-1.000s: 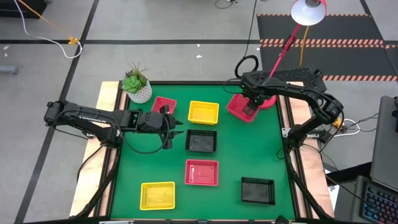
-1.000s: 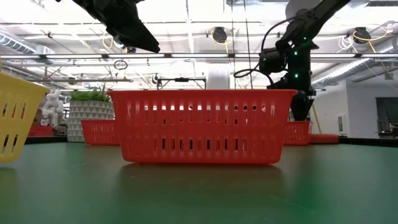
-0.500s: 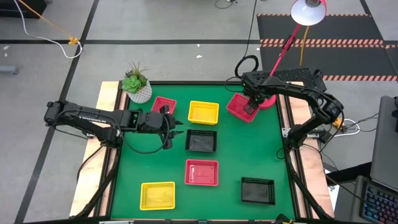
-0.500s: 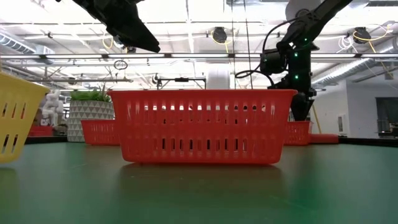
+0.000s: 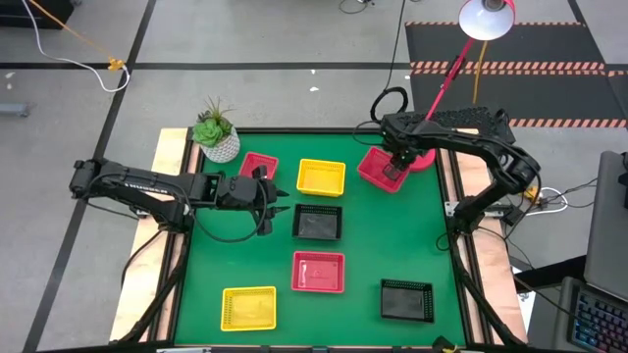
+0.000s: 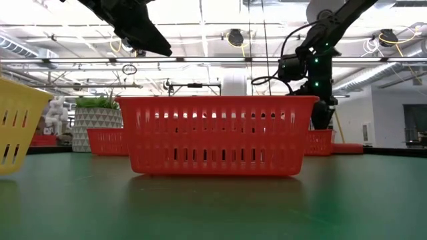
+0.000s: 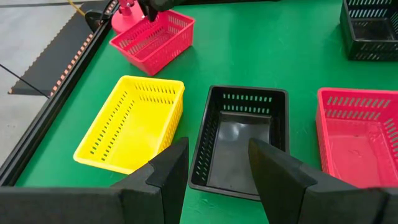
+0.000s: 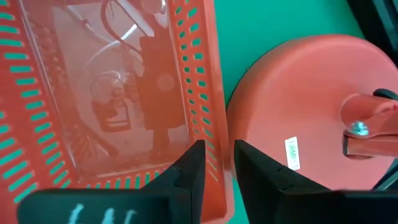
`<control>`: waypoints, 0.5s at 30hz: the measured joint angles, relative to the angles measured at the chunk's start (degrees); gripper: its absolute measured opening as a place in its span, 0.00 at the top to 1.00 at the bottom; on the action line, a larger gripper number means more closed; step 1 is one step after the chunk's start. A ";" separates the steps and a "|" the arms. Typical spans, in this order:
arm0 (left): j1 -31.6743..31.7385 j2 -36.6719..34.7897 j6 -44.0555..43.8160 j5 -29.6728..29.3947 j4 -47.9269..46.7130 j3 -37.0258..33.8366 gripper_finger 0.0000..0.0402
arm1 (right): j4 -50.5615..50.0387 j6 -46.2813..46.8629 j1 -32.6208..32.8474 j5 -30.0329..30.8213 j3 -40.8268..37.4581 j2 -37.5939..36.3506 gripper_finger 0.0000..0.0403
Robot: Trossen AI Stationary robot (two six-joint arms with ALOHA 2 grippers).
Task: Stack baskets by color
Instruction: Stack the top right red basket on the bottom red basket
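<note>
Glossy perforated plastic baskets (image 7: 239, 140)

Ref = mid basket (image 5: 318, 222) on table (image 5: 373, 235); far basket (image 5: 321, 176) just behind it; far-left basket (image 5: 258, 166) behind & left, w/ plant pot (image 5: 218, 145) beyond that at the corner; far-right basket (image 5: 383, 169) behind & right, hard against lamp base (image 5: 426, 162); near basket (image 5: 318, 272) just in front; near-left basket (image 5: 248, 307) in front & left; near-right basket (image 5: 406, 300) in front & right; left gripper (image 5: 286, 204) just left of ref.
</note>
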 joint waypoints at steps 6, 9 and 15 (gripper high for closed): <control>0.02 0.00 0.00 0.00 0.02 0.02 0.58 | 1.48 -0.24 0.00 -0.03 0.00 0.32 0.79; 0.00 0.00 0.02 0.00 0.00 0.02 0.58 | 0.35 -0.29 0.00 -0.05 -0.01 0.35 0.82; 0.01 0.00 0.02 0.00 0.00 0.02 0.58 | 0.83 -0.61 0.00 0.03 -3.02 0.13 0.92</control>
